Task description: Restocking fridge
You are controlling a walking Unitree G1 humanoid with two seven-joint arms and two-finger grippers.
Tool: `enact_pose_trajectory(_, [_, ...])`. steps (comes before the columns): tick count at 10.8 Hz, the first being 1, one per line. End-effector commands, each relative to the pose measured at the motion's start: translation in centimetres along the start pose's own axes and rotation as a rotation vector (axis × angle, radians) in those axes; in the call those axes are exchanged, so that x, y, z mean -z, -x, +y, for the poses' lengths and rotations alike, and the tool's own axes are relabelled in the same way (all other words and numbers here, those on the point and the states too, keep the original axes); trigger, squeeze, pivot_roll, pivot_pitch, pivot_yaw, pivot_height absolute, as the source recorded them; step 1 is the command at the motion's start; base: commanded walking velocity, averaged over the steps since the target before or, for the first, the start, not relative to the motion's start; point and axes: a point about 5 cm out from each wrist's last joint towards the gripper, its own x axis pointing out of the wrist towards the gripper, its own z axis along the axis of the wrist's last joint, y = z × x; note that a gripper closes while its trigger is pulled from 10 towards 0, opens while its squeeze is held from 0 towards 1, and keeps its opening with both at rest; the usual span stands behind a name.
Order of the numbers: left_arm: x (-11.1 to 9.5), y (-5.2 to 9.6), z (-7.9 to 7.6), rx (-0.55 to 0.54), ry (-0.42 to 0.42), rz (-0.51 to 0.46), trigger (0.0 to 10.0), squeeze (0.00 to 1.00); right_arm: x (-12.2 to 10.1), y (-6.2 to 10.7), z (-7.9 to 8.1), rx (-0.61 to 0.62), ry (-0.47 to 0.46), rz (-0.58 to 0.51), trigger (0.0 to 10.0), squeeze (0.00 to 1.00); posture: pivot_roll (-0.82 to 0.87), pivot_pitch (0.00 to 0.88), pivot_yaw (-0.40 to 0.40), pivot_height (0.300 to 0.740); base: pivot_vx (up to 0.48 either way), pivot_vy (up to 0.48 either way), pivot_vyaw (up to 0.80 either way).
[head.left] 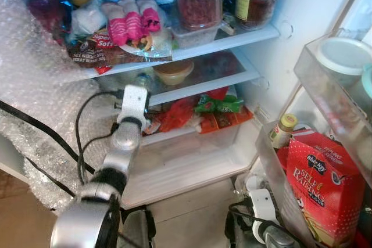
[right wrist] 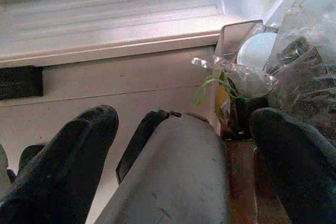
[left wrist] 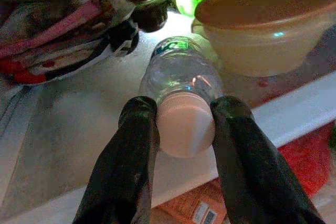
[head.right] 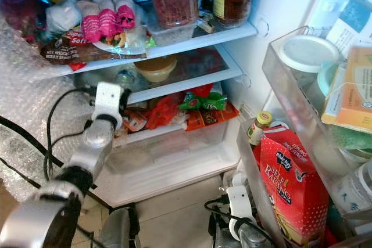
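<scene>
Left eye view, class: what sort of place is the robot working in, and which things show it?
Most likely a home kitchen, at an open fridge: jars on a white shelf, a flour box in the door rack, and the left end effector gripping a bottle.

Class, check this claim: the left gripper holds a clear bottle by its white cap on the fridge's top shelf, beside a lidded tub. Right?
Not quite. The left gripper holds the clear bottle by its white cap, beside the lidded tub, but on the middle shelf, as the left eye view shows.
</scene>
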Motion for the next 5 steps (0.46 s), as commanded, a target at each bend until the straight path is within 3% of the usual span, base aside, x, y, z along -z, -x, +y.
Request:
enact_pose_trajectory(1, [1.12,0.12,0.91,-0.042,0.01,0.06,10.0,0.0,6.26,1.57,1.52,-0.048,-0.048,0.247,10.0,0.0,-0.05,0.151,0.055,0.585,0.0,0.0,0.0])
enact_pose_trajectory(2, [1.19,0.06,0.99,-0.048,0.011,0.068,10.0,0.0,6.26,1.57,1.52,-0.049,-0.047,0.247,10.0,0.0,-0.05,0.151,0.055,0.585,0.0,0.0,0.0])
enact_pose_trajectory(3, [1.34,0.05,1.15,-0.061,0.02,0.077,10.0,1.0,6.27,1.57,1.53,-0.049,-0.047,0.248,10.0,0.0,-0.05,0.151,0.055,0.585,0.0,0.0,0.0])
enact_pose_trajectory(5, [1.43,0.03,1.24,-0.068,0.028,0.08,10.0,1.0,6.26,1.57,1.55,-0.05,-0.045,0.248,10.0,0.0,-0.05,0.15,0.055,0.585,0.0,0.0,0.0])
